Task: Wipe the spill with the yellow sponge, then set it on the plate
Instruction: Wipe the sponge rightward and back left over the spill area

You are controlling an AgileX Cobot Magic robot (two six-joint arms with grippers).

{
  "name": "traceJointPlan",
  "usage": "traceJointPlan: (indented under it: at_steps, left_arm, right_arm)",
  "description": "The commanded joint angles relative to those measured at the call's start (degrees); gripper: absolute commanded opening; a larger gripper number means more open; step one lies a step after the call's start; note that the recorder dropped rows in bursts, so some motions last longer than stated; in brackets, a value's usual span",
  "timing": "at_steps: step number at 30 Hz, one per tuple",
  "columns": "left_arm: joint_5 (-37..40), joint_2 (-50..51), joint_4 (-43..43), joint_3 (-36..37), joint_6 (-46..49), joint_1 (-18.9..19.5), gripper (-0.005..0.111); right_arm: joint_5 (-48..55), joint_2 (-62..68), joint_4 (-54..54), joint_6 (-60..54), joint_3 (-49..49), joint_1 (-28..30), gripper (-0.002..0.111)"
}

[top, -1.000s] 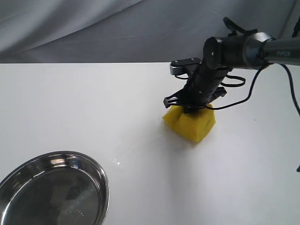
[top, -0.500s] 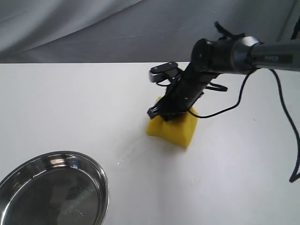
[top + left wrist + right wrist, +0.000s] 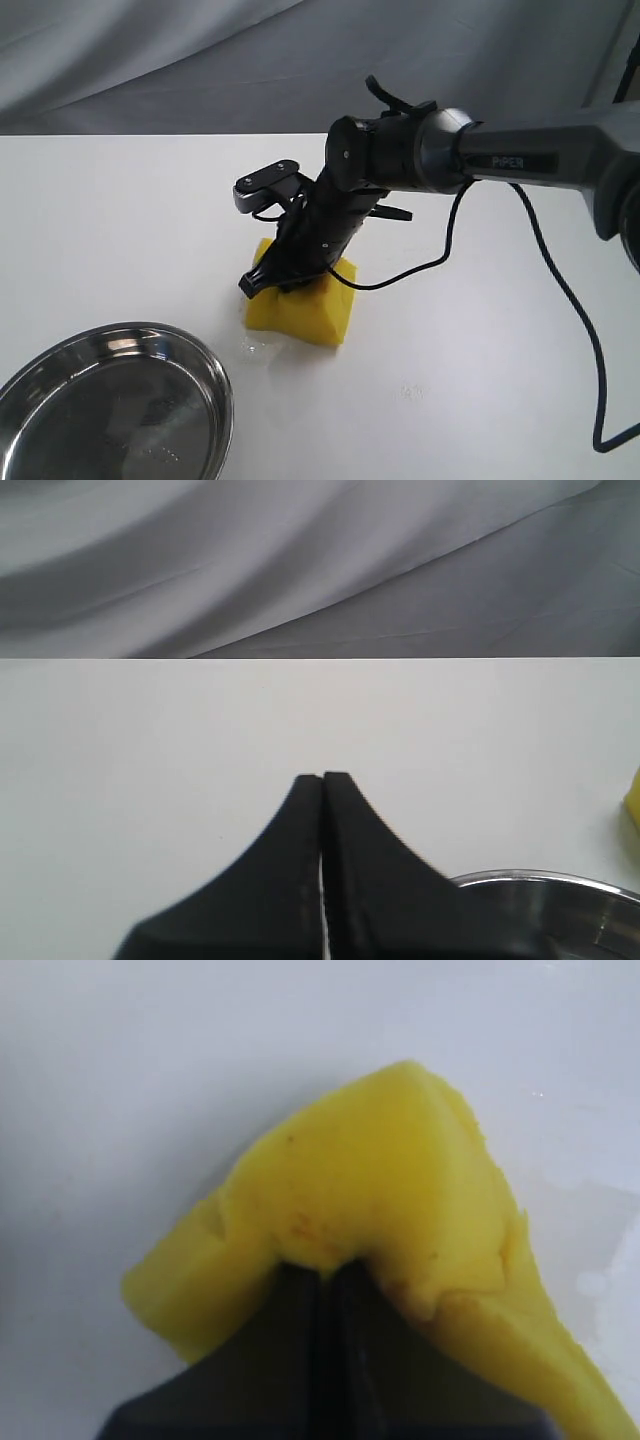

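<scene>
- We see the right gripper (image 3: 283,287) pinched tight into the top of the sponge (image 3: 300,312); in the wrist view the foam bulges up round the closed jaws.
- The sponge sits pressed on the table (image 3: 120,220), near the plate (image 3: 224,398) but not touching it.
- We find no amber spill, only a faint wet smear (image 3: 257,347) touching the sponge's near corner.
- We judge the wiping mostly done; that smear may want one more pass.
- To do: lift, carry to the plate, let go. The plate holds no sponge yet.
- The left gripper (image 3: 322,780) has its jaws together, holds nothing and is held nearly level well above the table.
</scene>
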State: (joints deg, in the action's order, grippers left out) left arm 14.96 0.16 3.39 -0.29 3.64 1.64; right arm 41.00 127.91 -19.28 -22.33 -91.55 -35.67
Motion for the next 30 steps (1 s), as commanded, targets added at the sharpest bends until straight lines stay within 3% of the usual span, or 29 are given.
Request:
traceJointPlan:
  at_steps: [1, 5, 8, 14, 18, 24, 30]
  left_arm:
    - [-0.1, -0.2, 0.0, 0.3, -0.2, 0.1, 0.000]
    - [-0.1, -0.2, 0.0, 0.3, -0.2, 0.1, 0.000]
    - [-0.1, -0.2, 0.0, 0.3, -0.2, 0.1, 0.000]
    - [-0.1, -0.2, 0.0, 0.3, -0.2, 0.1, 0.000]
    - [-0.1, -0.2, 0.0, 0.3, -0.2, 0.1, 0.000]
    - [-0.1, -0.2, 0.0, 0.3, -0.2, 0.1, 0.000]
    - [-0.1, -0.2, 0.0, 0.3, -0.2, 0.1, 0.000]
  right_arm:
    - [-0.3, 1.6, 14.5, 11.7, 1.1, 2.7, 0.000]
    - [1.9, 1.6, 28.6, 22.8, 1.1, 6.3, 0.000]
    - [3.8, 1.6, 31.7, 24.2, 1.1, 9.4, 0.000]
    - [6.1, 1.6, 30.4, 25.1, 1.1, 13.9, 0.000]
    - [6.9, 1.6, 21.6, 21.9, 1.1, 14.4, 0.000]
    - [6.3, 1.6, 0.6, 5.6, 1.1, 9.4, 0.000]
    - [4.9, 1.6, -0.8, 3.9, 1.1, -0.6, 0.000]
